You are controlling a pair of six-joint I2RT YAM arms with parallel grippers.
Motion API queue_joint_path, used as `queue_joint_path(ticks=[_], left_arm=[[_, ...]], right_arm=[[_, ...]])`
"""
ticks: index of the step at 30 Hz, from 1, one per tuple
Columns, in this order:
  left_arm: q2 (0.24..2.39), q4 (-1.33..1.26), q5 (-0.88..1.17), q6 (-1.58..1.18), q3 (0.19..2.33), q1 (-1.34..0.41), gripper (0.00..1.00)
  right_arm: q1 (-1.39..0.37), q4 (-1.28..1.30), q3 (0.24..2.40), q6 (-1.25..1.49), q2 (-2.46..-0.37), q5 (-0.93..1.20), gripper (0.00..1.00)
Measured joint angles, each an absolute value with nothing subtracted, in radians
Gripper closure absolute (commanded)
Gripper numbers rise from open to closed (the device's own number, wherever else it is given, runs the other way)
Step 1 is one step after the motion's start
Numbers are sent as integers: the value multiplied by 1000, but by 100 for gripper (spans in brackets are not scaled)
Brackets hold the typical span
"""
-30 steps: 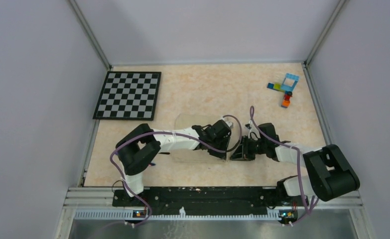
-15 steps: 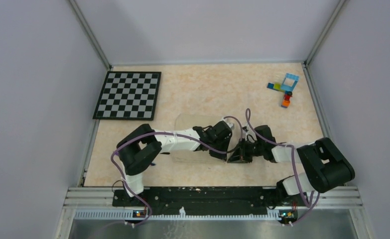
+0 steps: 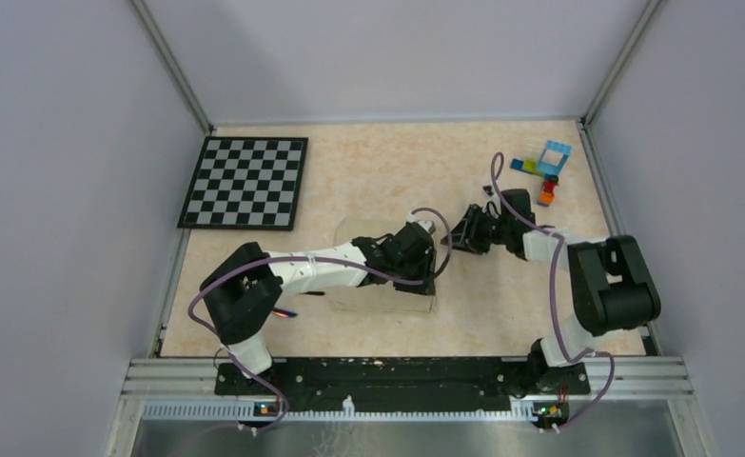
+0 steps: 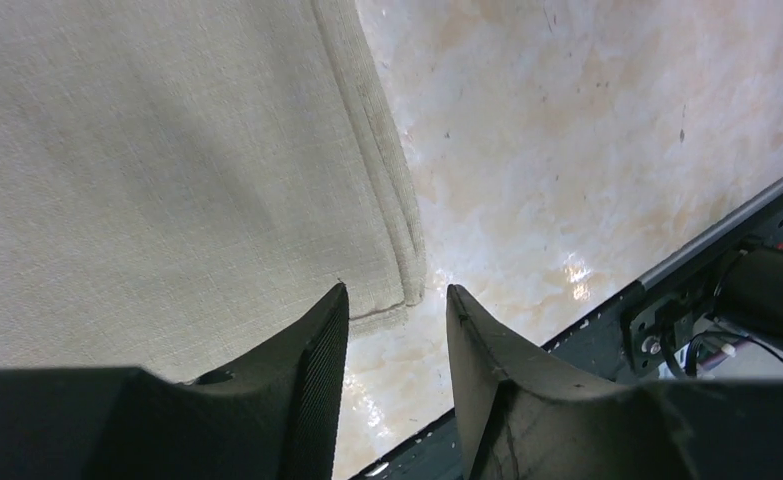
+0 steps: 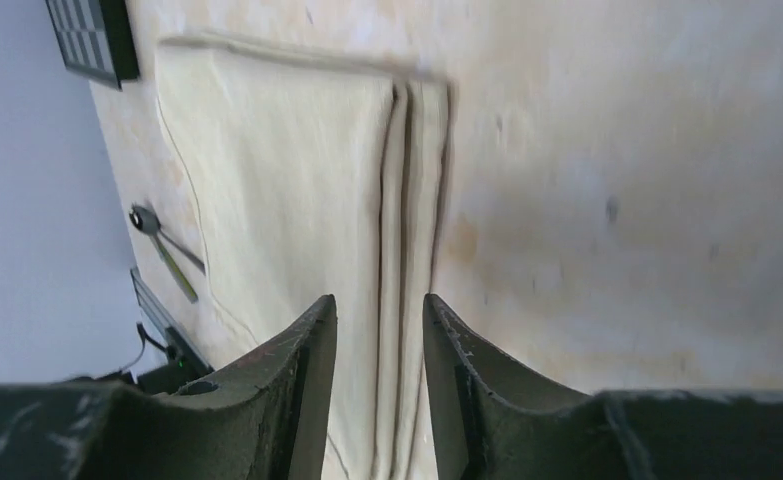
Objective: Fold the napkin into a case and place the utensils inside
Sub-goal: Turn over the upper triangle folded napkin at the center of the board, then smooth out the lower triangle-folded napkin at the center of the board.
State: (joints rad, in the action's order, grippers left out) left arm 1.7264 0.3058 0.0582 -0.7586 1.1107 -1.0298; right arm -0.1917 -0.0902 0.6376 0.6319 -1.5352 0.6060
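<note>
The cream-beige napkin (image 3: 380, 290) lies flat in the middle of the table, with folded layers stacked along its right edge (image 5: 407, 200). My left gripper (image 3: 432, 263) hovers open over that edge; in the left wrist view its jaws (image 4: 397, 300) frame the napkin's corner (image 4: 387, 300) and hold nothing. My right gripper (image 3: 460, 234) is open just beyond the napkin's far right corner, and its wrist view (image 5: 379, 305) looks along the layered edge. The utensils (image 5: 164, 252) lie past the napkin's left side, mostly under the left arm in the top view (image 3: 288, 311).
A black-and-white chequered board (image 3: 246, 181) lies at the far left. Small coloured toy bricks (image 3: 545, 168) sit at the far right near the wall. The metal rail with the arm bases (image 3: 378, 376) runs along the near edge.
Both grippers, which were shut side by side at the napkin's near right edge, have opened. The right gripper has drawn back toward the far right; the left has shifted slightly farther along the edge.
</note>
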Motion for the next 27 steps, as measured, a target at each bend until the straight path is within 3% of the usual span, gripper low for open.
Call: queue_joint_path(ticks=[5, 12, 21, 27], left_arm=[[1682, 279, 43, -797, 1065, -1016, 54], [1586, 256, 49, -843, 952, -1016, 47], [1577, 225, 75, -867, 920, -1016, 47], [1560, 224, 77, -867, 917, -1016, 48]], right_arm=[[-187, -150, 775, 640, -1696, 607, 73], [-187, -183, 830, 651, -1786, 626, 74], [-209, -205, 861, 658, -1852, 630, 71], [-225, -221, 892, 658, -1885, 635, 79]])
